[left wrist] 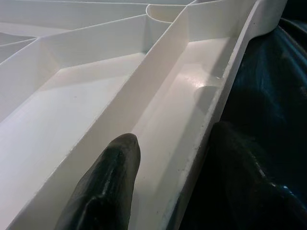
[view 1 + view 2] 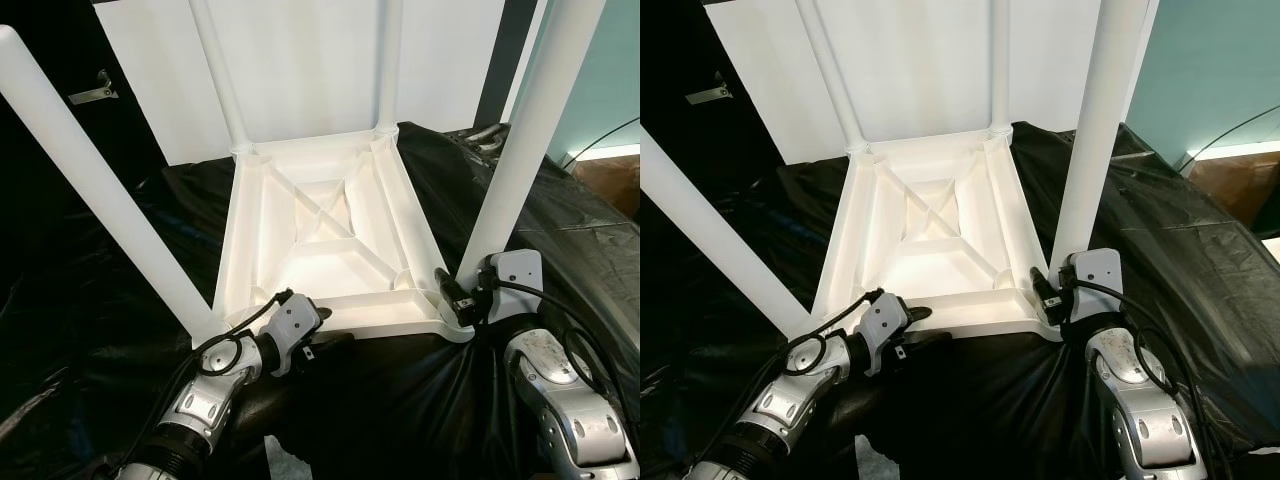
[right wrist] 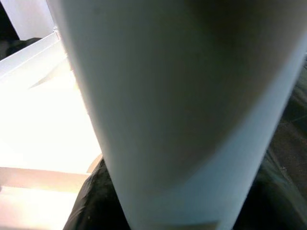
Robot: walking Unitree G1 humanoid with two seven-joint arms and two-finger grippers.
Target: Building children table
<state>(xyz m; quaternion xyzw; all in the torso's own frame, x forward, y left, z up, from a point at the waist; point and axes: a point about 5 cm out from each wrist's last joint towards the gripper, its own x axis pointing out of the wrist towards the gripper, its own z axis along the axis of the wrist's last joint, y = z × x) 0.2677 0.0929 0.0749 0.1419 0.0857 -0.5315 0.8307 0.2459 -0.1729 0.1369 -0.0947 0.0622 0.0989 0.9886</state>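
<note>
A white plastic children's table point(image 2: 310, 240) lies upside down on a black sheet, its ribbed underside facing up. All its legs stand up from the corners: near left leg point(image 2: 90, 170), near right leg point(image 2: 520, 150), and two far legs point(image 2: 220, 75) point(image 2: 388, 60). My left gripper point(image 2: 320, 335) is open astride the near rim point(image 1: 225, 96); one finger point(image 1: 110, 182) lies inside the frame and the other point(image 1: 240, 177) outside it. My right gripper point(image 2: 455, 295) is shut on the base of the near right leg point(image 3: 182, 96), which looms close in the right wrist view.
A crumpled black plastic sheet point(image 2: 420, 400) covers the surface under the table and spreads to both sides. A white panel point(image 2: 300, 60) stands behind the far legs. A teal wall and a brown box point(image 2: 610, 180) are at the right, a metal bracket point(image 2: 95, 92) at the left.
</note>
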